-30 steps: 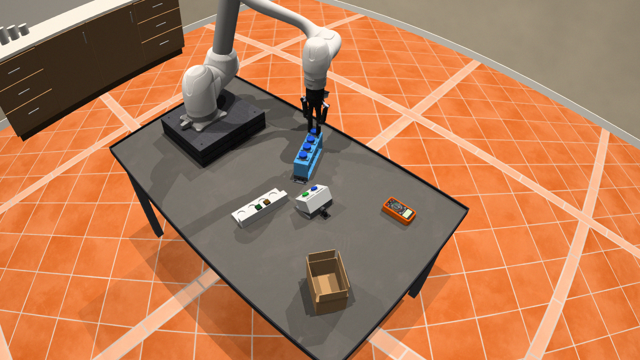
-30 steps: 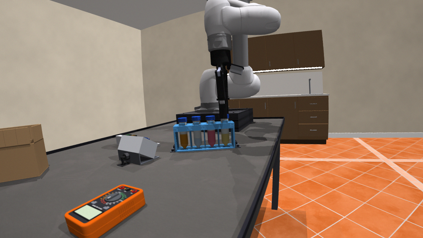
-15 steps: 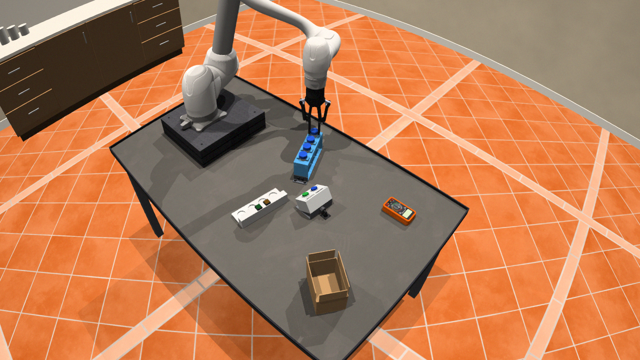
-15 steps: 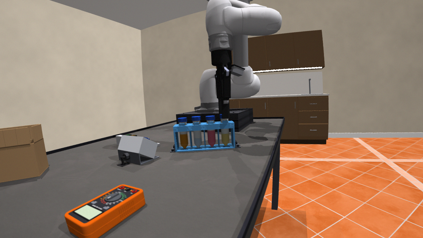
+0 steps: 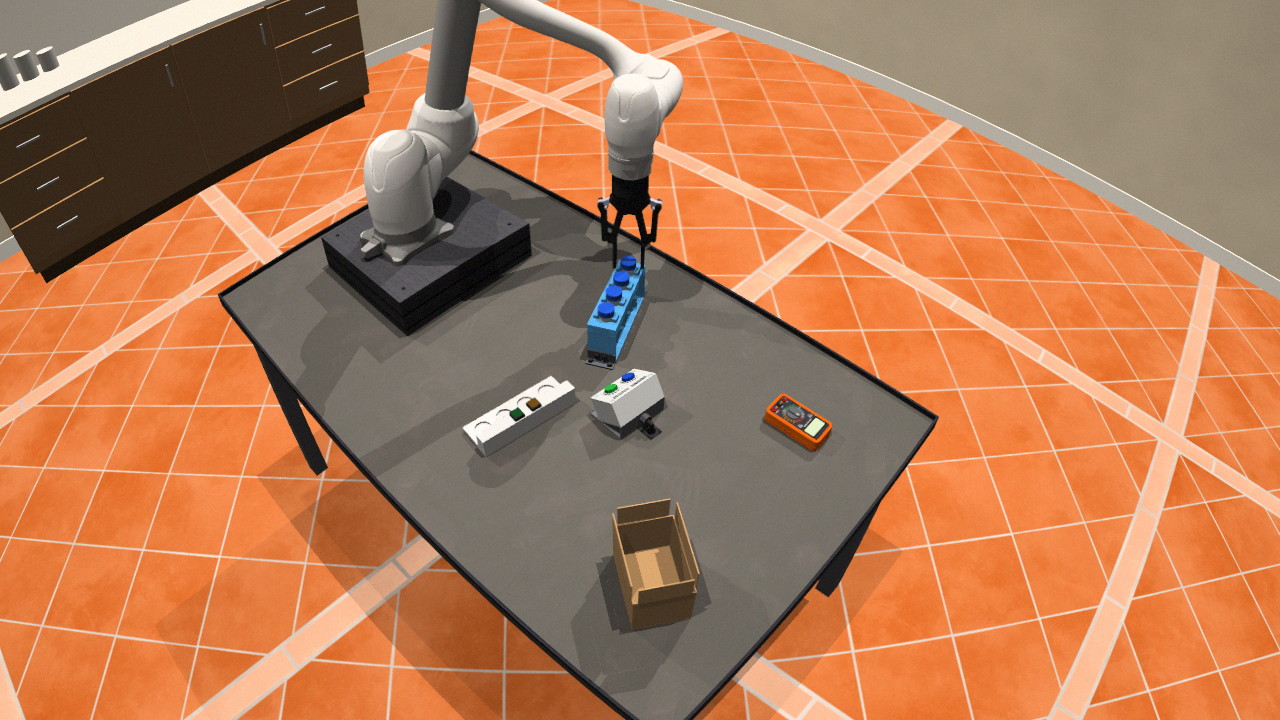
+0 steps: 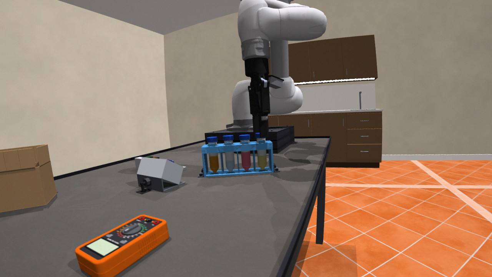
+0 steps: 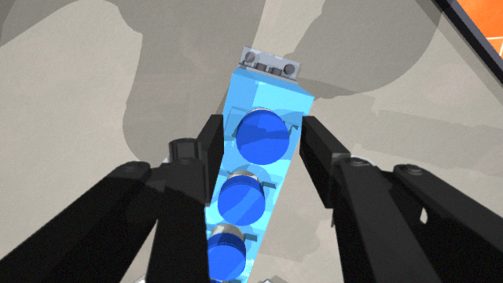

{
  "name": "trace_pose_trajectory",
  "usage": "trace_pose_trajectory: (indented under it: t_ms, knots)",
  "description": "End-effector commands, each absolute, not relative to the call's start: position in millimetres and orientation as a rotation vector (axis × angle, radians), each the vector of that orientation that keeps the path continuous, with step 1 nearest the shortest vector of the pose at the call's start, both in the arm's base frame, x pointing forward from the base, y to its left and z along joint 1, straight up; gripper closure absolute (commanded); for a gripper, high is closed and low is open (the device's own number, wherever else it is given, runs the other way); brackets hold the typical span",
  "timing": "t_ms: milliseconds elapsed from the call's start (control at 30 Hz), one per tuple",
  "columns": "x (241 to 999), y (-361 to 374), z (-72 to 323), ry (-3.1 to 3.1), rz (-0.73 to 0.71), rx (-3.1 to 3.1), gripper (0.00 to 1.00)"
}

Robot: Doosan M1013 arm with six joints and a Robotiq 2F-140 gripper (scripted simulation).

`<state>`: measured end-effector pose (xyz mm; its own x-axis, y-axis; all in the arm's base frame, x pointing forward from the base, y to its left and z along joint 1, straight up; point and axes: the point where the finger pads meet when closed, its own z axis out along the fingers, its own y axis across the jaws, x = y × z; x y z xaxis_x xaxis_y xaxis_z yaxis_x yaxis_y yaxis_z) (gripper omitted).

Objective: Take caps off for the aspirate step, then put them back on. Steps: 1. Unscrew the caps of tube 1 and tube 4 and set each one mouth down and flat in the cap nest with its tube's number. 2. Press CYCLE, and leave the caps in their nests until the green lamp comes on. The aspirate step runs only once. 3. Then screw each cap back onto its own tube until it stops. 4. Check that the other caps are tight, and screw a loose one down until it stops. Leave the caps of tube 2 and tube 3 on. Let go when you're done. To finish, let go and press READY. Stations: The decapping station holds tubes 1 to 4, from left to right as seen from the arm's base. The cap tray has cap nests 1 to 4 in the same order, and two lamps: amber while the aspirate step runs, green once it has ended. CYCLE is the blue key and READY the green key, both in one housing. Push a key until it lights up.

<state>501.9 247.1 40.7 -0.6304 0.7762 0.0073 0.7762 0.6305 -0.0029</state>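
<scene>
The blue tube rack (image 5: 615, 308) stands on the table with four blue-capped tubes; it also shows in the exterior view (image 6: 237, 159). My gripper (image 5: 629, 250) hangs straight down over the rack's end tube nearest the table's far edge. In the wrist view its fingers stand on either side of that tube's blue cap (image 7: 262, 136), with a gap on each side, so it is open and holds nothing. The cap sits on its tube. In the exterior view the fingers (image 6: 260, 132) hide most of this cap. The white cap tray (image 5: 519, 416) has empty nests and both lamps are dark.
The grey key housing (image 5: 626, 399) with the blue key (image 5: 632, 377) and green key (image 5: 610, 388) stands in front of the rack. An orange multimeter (image 5: 798, 421) lies to the right. An open cardboard box (image 5: 653, 562) sits near the front edge. The arm's black plinth (image 5: 425, 255) is at the back left.
</scene>
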Motion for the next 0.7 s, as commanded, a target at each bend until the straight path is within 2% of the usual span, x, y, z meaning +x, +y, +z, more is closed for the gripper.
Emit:
trace_pose_trajectory:
  t_ms: [0, 100, 633, 667]
  knots:
    - [502.3, 247.4, 41.4, -2.830, -0.003, -1.348, 0.59]
    - [502.3, 247.3, 42.8, -2.639, -0.001, -1.690, 0.59]
    - [502.3, 247.2, 48.5, -2.629, -0.001, -1.705, 0.59]
    - [502.3, 247.2, 48.5, -2.629, -0.001, -1.705, 0.70]
